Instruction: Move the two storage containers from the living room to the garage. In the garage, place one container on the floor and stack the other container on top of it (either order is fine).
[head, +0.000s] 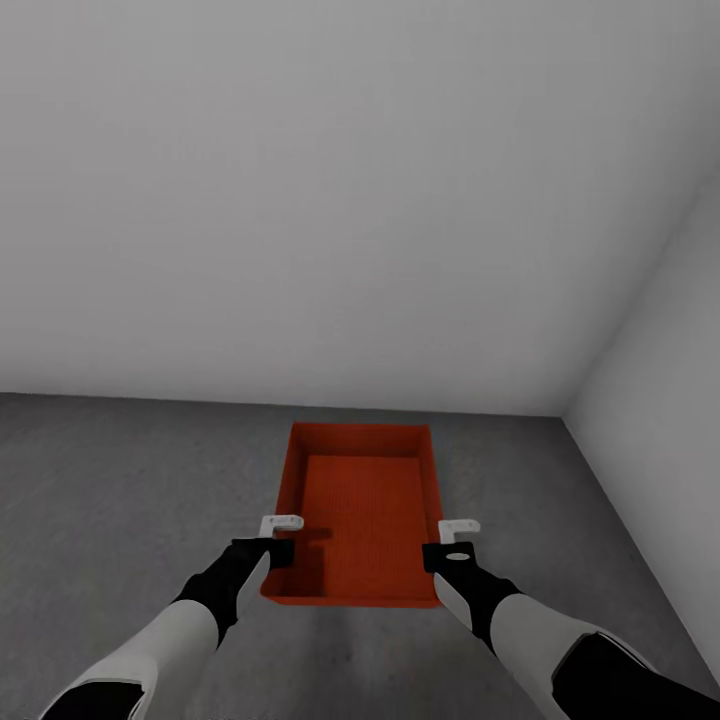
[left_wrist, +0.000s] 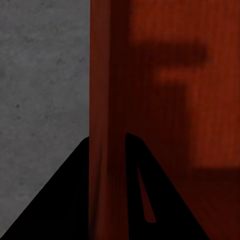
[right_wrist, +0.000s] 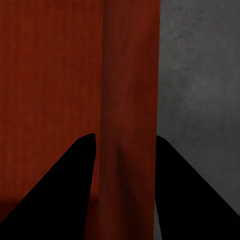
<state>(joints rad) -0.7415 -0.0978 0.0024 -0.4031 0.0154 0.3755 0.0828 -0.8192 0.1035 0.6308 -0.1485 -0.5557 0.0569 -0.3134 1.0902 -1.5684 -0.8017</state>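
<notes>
- Head view: an orange-red storage container (head: 362, 515) is seen lengthwise ahead of the robot, over the grey concrete floor (head: 120, 480), near the corner of two plain white walls (head: 330, 200); whether it rests on the floor or is held just above it cannot be told
- Head view: the left gripper (head: 281, 537) is placed at the container's left long wall near the close end, and the right gripper (head: 457, 540) at the right long wall opposite; both forearms are stretched forward and down
- Left wrist view: the left long wall of the container (left_wrist: 107, 100) is seen between the two dark fingers (left_wrist: 55, 200), one outside over the concrete and one inside over the textured bottom, so the wall is grasped
- Right wrist view: the right long wall (right_wrist: 130, 100) is likewise clamped between the dark fingers (right_wrist: 55, 190), with the bin's bottom on one side and the floor (right_wrist: 200, 75) on the other
</notes>
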